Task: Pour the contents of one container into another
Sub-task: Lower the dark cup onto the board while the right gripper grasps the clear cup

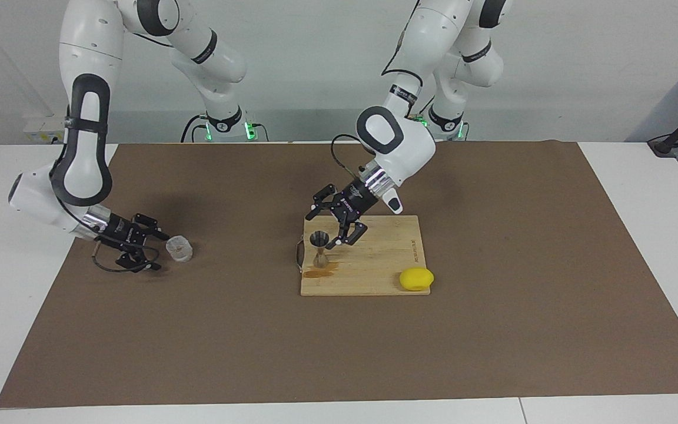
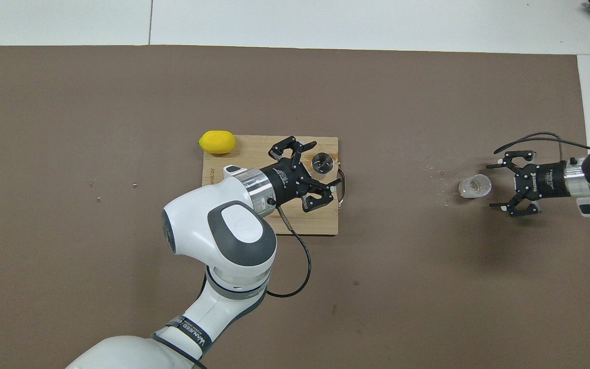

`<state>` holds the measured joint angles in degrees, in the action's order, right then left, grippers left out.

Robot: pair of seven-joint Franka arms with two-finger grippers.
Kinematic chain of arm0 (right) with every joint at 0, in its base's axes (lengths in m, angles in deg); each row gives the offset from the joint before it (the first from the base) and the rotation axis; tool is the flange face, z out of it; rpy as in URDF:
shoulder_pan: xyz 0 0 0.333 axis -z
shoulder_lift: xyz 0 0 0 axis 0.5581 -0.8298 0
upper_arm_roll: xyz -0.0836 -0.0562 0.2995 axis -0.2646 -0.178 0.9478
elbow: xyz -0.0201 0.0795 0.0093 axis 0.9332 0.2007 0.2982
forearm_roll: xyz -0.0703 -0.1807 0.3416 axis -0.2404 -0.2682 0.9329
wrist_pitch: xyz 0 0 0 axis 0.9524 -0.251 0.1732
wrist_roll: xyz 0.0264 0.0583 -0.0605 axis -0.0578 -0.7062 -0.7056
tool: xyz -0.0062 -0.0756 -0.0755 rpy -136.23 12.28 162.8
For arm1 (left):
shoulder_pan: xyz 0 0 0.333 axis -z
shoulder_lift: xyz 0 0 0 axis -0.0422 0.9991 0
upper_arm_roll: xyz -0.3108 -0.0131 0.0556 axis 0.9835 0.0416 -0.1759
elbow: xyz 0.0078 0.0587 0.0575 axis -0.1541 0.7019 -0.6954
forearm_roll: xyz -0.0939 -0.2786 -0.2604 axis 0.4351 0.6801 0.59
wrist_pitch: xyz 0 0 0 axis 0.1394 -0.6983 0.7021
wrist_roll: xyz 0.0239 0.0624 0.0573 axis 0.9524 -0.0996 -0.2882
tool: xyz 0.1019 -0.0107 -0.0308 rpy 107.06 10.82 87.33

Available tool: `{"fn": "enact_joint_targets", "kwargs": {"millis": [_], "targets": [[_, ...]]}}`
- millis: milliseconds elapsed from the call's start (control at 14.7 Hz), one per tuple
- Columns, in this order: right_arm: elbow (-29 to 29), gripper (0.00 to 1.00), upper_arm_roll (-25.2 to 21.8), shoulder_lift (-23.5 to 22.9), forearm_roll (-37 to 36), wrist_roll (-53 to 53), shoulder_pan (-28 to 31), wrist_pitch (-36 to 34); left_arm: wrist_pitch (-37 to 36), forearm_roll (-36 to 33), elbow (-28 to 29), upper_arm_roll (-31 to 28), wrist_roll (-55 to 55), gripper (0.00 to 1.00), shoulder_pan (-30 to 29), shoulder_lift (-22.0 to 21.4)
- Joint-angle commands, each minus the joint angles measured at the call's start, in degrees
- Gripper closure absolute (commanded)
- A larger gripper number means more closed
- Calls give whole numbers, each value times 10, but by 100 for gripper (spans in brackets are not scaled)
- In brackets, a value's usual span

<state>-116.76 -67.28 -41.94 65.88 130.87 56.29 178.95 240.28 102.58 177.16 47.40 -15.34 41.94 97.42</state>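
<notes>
Left tool (image 1: 336, 225) spread open just beside jigger (image 1: 319, 247) on board (image 1: 374, 268), right tool (image 1: 153, 252) open beside cup (image 1: 179, 248)

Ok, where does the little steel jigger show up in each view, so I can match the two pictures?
Facing view: the jigger stands left of middle, at the cutting board's left edge.
Overhead view: the jigger sits just right of middle, at the board's upper right corner.
Shared landmark: the lemon at the board's corner toward the left arm's end.
</notes>
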Motion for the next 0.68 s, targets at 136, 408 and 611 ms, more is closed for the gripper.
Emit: {"fn": "enact_joint_targets", "kwargs": {"millis": [136,408,611], "targets": [[-8,0,3,1,28,-9,-5,-4,-10,14,24,-4,1,0,-26,-49],[-9,0,4,1,29,-6,-11,-14,-77,-7,32,-7,0,0,-68,-69],[-13,0,4,2,30,-6,-20,-15,-161,-101,33,-9,0,0,-110,-76]]}}
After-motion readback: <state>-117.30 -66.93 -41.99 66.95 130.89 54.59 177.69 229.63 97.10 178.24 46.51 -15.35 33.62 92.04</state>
